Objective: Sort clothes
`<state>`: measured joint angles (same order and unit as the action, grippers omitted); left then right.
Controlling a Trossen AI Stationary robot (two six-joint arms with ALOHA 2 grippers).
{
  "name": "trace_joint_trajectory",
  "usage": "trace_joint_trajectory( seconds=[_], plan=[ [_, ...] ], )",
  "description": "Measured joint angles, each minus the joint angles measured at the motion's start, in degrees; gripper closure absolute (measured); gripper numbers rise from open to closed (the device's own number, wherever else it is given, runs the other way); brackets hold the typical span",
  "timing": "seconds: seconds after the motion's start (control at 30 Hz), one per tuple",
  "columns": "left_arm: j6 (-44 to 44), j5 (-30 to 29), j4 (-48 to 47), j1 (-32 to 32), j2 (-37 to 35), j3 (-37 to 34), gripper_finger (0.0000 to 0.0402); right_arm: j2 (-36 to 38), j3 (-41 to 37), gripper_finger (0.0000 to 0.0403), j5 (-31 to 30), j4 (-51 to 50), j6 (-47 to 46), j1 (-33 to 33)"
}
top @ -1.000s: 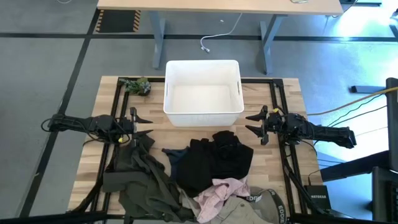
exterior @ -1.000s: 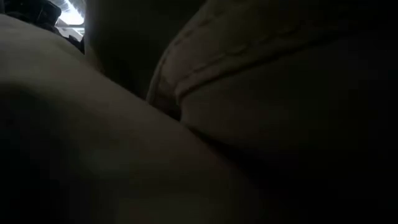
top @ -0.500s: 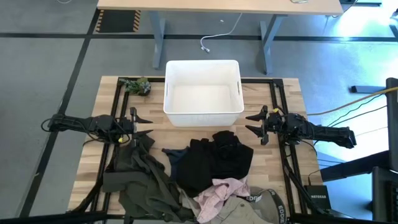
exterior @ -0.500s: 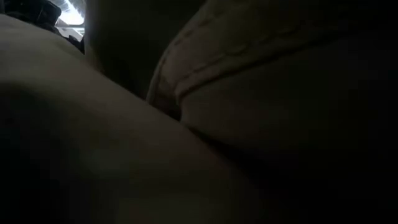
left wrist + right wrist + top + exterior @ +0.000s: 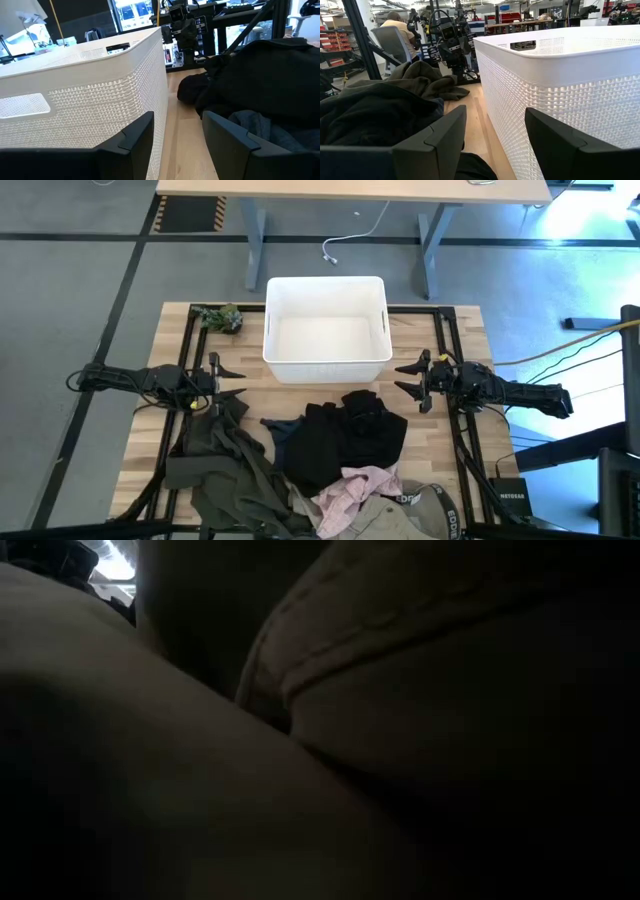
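Note:
The clothes lie in a heap on the near half of the wooden table: olive-green garments at the left, black ones in the middle over a navy piece, a pale pink one, and a beige one with a black lettered strap at the near edge. My left gripper is open at the table's left side, above the olive cloth's far end. My right gripper is open at the right side, beside the bin. Both are empty. Cloth fills the low view.
A white rectangular bin stands at the far middle, between the two grippers; it also shows in the left wrist view and the right wrist view. A small green plant-like clump lies at the far left corner. A person sits in the room beyond.

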<state>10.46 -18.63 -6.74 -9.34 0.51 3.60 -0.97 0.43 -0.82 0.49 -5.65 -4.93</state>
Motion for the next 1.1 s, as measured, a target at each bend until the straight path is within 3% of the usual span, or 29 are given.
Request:
trace_joint_trajectory(
  seconds=[0.13, 0.27, 0.37, 0.5, 0.7, 0.83, 1.0, 1.1],
  plan=[
    [1.4, 0.0, 0.1, 0.0, 0.0, 0.0, 0.0237, 0.0, 0.0, 0.0181, 0.0, 0.0, 0.0, 0.0],
    [14.2, 0.0, 2.0, 0.0, 0.0, -0.2, 0.0237, 0.0, 0.0, 0.0181, 0.0, 0.0, 0.0, 0.0],
    [17.2, 0.0, 2.6, 0.0, 0.0, -0.2, 0.0237, 0.0, 0.0, 0.0181, 0.0, 0.0, 0.0, 0.0],
    [8.9, 0.2, 4.6, 0.1, 0.0, -0.2, 0.0237, 0.0, 0.0, 0.0181, 0.0, 0.0, 0.0, 0.0],
    [-1.1, 0.4, 20.6, 0.3, 0.0, -0.2, 0.0237, 0.0, 0.0, 0.0181, 0.0, 0.0, -0.3, 0.0],
    [-7.3, 0.4, 28.2, 0.3, 0.0, 0.0, 0.0237, 0.0, 0.0, 0.0181, 0.4, 0.0, -11.9, 0.0],
    [-2.4, -2.5, 31.4, 0.5, 0.0, 0.0, 0.0237, 0.0, 0.0, 0.0181, -0.1, 3.2, -16.7, 0.0],
    [-4.2, -4.1, 33.5, 0.6, 0.0, 0.1, 0.0237, 0.0, 0.0, 0.0181, -0.3, 4.7, -17.1, 0.0]
  ],
)
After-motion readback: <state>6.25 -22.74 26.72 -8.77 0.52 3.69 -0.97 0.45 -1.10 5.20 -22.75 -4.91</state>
